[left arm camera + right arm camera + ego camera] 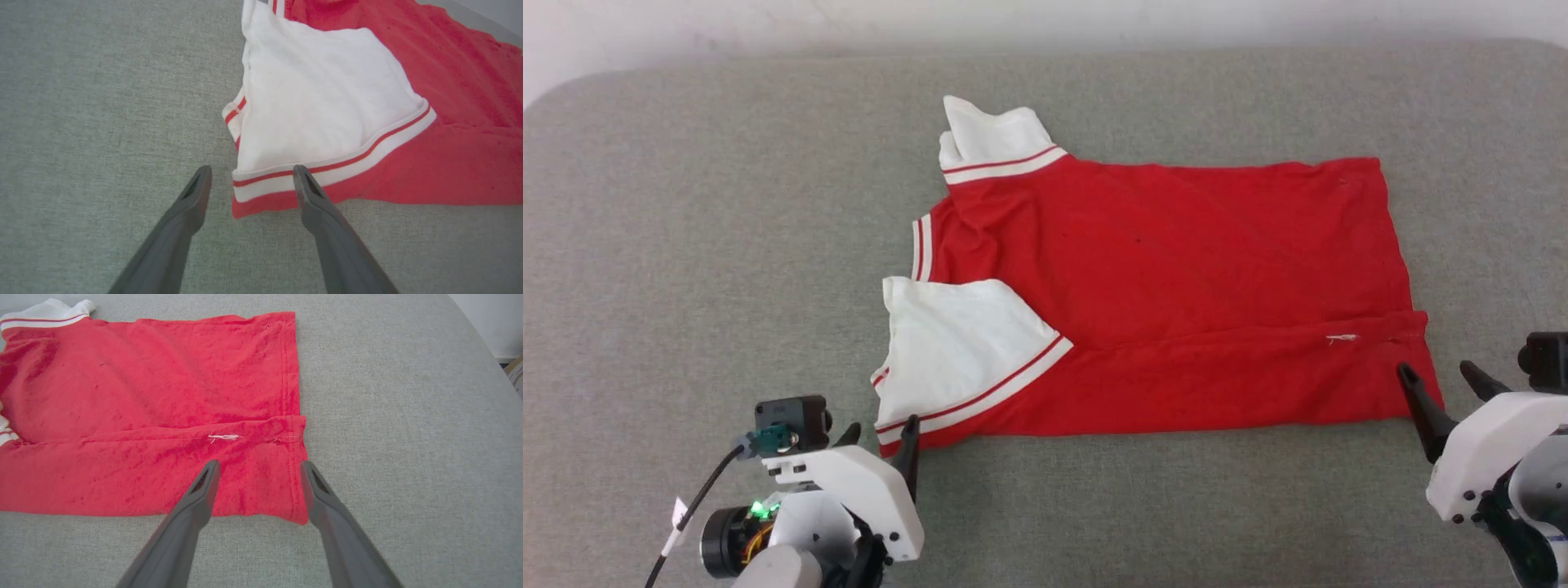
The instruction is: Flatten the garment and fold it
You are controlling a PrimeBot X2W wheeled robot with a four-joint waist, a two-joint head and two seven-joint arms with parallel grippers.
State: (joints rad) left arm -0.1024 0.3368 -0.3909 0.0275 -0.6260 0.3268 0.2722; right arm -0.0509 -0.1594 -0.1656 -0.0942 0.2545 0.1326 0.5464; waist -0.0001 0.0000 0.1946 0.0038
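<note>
Garment [1160,269], lower layer under near fold

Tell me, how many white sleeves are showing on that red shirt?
2. The near sleeve lies folded onto the shirt beside the left claw; the far sleeve sticks out from its far edge. None seems hidden.

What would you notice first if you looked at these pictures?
The bright red T-shirt jumps out, spread on the grey fabric surface with its near edge folded over. A white sleeve with red-striped trim lies on top at its left end. The left gripper and right gripper wait open at its two near corners.
</note>
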